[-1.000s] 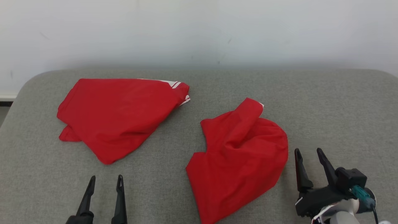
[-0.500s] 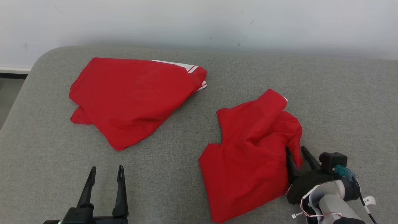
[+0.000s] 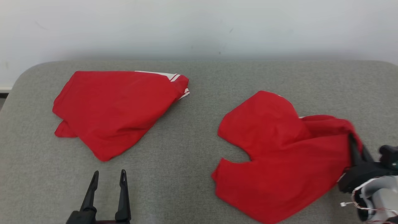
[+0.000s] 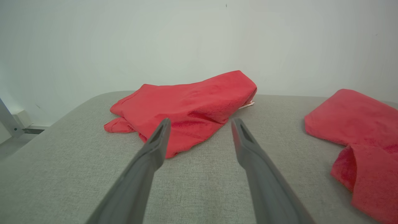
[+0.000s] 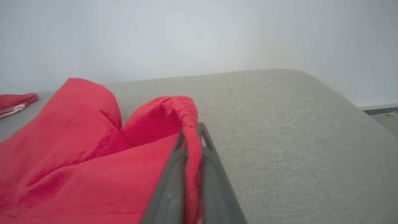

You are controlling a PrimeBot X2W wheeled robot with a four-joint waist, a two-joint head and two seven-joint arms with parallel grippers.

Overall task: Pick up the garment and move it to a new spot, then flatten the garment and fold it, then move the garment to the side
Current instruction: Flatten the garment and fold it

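A red garment [image 3: 279, 155] lies spread on the right half of the grey cushion [image 3: 199, 137]. My right gripper [image 3: 354, 143] is shut on the garment's gathered right edge at the far right of the head view. In the right wrist view the red garment edge [image 5: 191, 140] is pinched between the closed fingers [image 5: 208, 174]. A corner of that garment [image 4: 360, 137] lies at the right of the left wrist view. My left gripper [image 3: 108, 180] stands open above bare cushion at the lower left, holding nothing; its fingers [image 4: 152, 152] point toward the other red cloth.
A second red cloth with white stripes [image 3: 115, 109] lies folded at the back left, also seen as a red heap [image 4: 186, 105] in the left wrist view. A pale wall [image 3: 199, 28] stands behind the cushion. The cushion's rounded right end [image 5: 326, 93] drops off beside my right gripper.
My right gripper reached the garment's right edge, shut on it and pulled it rightward, spreading the cloth out. The head camera shifted between frames. The left gripper stayed open.
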